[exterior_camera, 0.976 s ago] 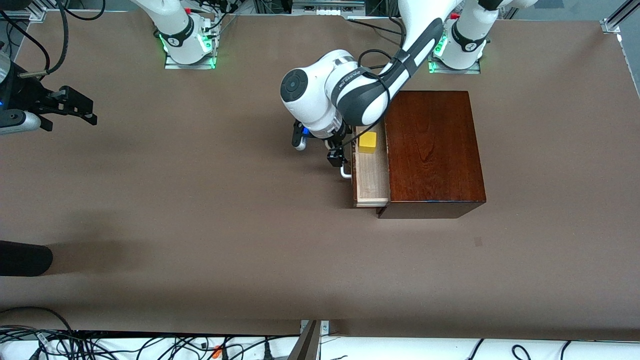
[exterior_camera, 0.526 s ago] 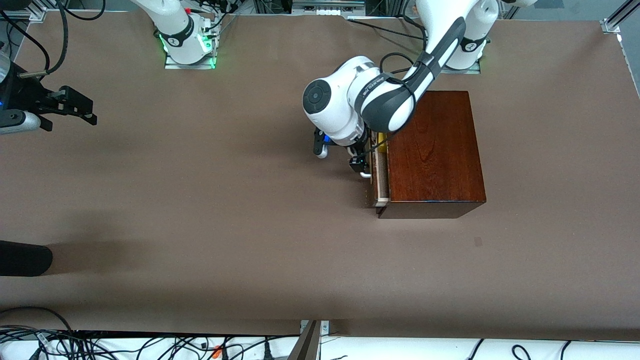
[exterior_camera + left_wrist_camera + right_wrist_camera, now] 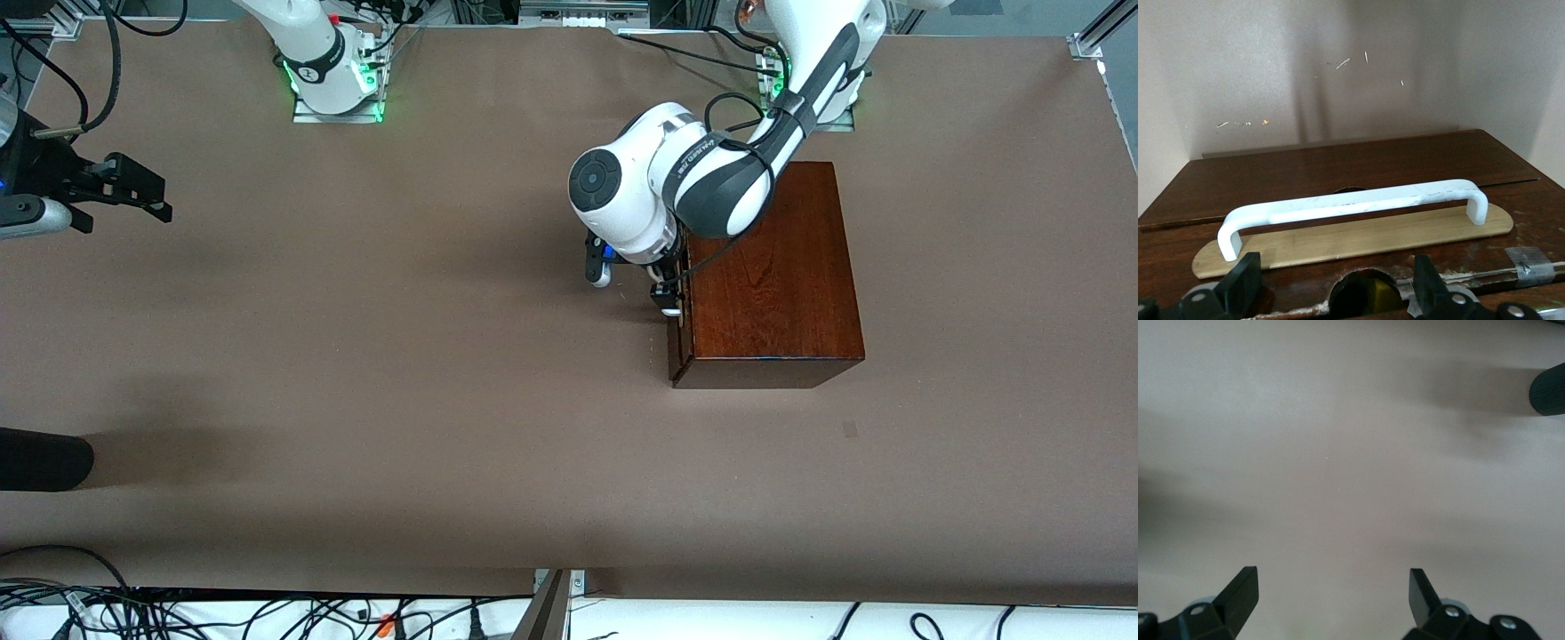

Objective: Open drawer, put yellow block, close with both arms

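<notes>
The drawer is pushed into the dark mahogany box, its front about flush with the box. My left gripper is at the drawer front beside the white handle. In the left wrist view the handle runs across the drawer front, and the left gripper is open with nothing between its fingers. The yellow block shows only through a rounded notch in the wood there; the front view hides it. My right gripper waits open over bare table at the right arm's end, as the right wrist view also shows.
A black rounded object lies at the table edge at the right arm's end, nearer the front camera; it also shows in the right wrist view. Cables run along the table's near edge.
The left gripper has moved toward the box and pushed the drawer from half open to shut. The yellow block has gone out of the front view. The right arm has not moved.
</notes>
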Available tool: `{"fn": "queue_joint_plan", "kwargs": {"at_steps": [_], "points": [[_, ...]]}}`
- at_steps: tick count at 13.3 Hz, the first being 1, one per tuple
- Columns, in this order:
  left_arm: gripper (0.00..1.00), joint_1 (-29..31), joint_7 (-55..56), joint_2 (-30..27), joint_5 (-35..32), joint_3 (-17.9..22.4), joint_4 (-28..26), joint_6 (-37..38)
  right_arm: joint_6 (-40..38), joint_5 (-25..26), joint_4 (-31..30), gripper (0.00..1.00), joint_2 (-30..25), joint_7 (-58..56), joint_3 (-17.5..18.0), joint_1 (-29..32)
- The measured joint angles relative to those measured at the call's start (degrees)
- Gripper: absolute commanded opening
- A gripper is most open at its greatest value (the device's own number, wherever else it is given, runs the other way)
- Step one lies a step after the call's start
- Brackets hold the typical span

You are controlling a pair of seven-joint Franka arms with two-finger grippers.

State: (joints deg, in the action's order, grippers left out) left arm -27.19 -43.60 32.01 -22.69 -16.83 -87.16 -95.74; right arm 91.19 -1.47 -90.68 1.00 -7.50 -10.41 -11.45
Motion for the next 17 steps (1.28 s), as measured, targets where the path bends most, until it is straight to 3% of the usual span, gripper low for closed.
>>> {"fn": "queue_joint_plan", "kwargs": {"at_steps": [10,14,17], "points": [[1.0,-0.5,4.5,0.0,-2.0,-0.5,0.6,0.5,-0.1,0.0,0.0,1.0,0.0,0.0,-0.1,0.0],[1.0,-4.9,19.9,0.0,-1.7,-0.7,4.9,0.5,-0.4,0.0,0.0,1.0,0.0,0.0,-0.2,0.1],[1.0,-6.7,33.7,-0.7,3.0,-0.8,9.7,1.0,-0.4,0.0,0.0,1.0,0.0,0.0,-0.2,0.1]]}}
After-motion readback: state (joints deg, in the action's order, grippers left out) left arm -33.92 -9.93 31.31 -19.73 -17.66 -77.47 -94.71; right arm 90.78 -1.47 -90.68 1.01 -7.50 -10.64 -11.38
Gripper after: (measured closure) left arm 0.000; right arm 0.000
